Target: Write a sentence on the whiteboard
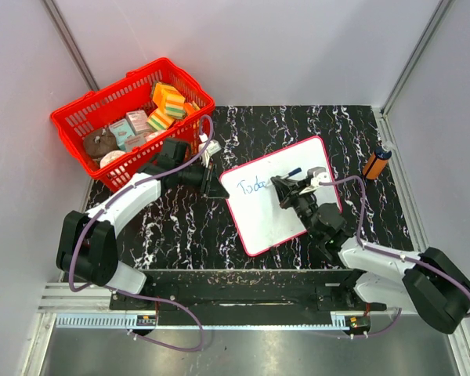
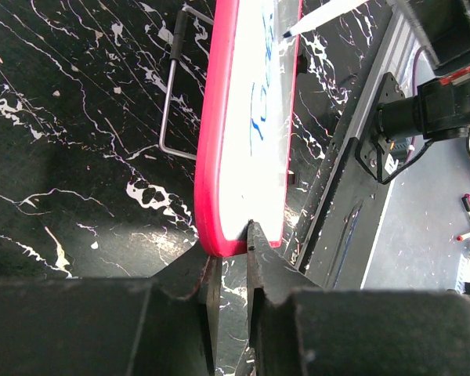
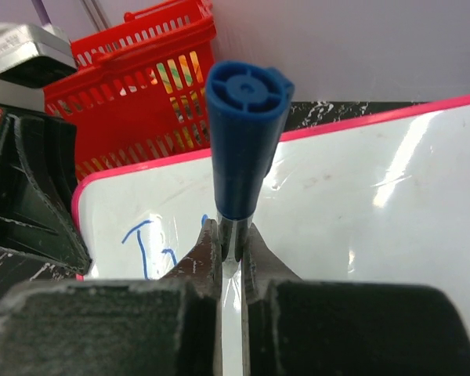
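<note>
The whiteboard lies tilted on the black marbled table, its red-pink rim around it. The sentence reads "Toda" in blue near the board's left end. My left gripper is shut on the board's left edge; in the left wrist view its jaws pinch the rim. My right gripper hovers over the board's middle, shut on a marker with a blue cap end. In the right wrist view the fingers clamp the marker above the board and the writing. The marker tip touches the board.
A red basket with sponges and boxes stands at the back left, close behind the left arm. An orange and black object stands at the right edge. A wire loop sticks out from behind the board. Walls close the table's sides.
</note>
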`<state>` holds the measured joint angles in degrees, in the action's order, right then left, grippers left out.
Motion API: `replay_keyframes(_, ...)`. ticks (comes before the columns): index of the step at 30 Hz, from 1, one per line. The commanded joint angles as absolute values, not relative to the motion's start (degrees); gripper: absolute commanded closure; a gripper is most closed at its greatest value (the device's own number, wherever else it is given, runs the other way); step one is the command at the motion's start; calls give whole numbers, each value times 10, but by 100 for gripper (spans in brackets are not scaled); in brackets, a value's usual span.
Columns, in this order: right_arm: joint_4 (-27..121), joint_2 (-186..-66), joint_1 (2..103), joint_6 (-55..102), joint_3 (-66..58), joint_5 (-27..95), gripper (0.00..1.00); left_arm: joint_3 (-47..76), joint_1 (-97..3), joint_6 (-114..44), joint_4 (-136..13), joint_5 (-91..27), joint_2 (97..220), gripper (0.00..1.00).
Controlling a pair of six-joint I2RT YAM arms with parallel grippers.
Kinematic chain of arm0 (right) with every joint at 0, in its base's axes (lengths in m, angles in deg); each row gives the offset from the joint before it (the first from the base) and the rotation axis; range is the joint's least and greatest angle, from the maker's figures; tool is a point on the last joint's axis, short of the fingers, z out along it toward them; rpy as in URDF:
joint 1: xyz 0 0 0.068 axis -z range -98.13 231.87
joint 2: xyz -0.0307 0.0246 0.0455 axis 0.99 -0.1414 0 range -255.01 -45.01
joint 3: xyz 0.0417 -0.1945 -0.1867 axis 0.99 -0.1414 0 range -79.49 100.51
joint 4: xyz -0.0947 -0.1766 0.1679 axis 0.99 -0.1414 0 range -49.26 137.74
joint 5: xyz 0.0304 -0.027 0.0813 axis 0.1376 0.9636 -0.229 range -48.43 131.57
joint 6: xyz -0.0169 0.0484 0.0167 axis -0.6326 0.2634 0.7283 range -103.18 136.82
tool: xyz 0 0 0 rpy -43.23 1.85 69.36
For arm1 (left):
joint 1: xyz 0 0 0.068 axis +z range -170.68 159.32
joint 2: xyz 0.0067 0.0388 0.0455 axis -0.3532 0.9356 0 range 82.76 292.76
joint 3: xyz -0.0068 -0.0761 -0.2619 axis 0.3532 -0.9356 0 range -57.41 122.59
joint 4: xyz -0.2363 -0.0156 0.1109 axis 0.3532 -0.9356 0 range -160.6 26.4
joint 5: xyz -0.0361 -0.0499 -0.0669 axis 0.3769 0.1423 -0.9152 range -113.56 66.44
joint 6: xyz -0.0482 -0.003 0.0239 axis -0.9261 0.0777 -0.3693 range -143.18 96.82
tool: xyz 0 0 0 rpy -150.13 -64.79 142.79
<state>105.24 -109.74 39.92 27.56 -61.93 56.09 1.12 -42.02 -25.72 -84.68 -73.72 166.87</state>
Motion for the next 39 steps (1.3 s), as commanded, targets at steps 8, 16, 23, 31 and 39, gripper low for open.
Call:
replay_keyframes(8, 1015, -1039, 404, 241, -580, 585, 100, -11, -461, -151, -929, -687, 1686, 100)
replay_keyframes(16, 1037, -1078, 420, 245, -573, 575, 100, -12, -461, -151, -930, -686, 1687, 100)
replay_keyframes(23, 1042, -1092, 425, 250, -559, 564, 100, -11, -462, -149, -930, -686, 1688, 100)
replay_keyframes(31, 1060, -1117, 426, 261, -564, 561, 100, -11, -463, -150, -930, -687, 1688, 100)
replay_keyframes(39, 1083, -1134, 425, 274, -569, 560, 100, -12, -463, -149, -930, -685, 1687, 100)
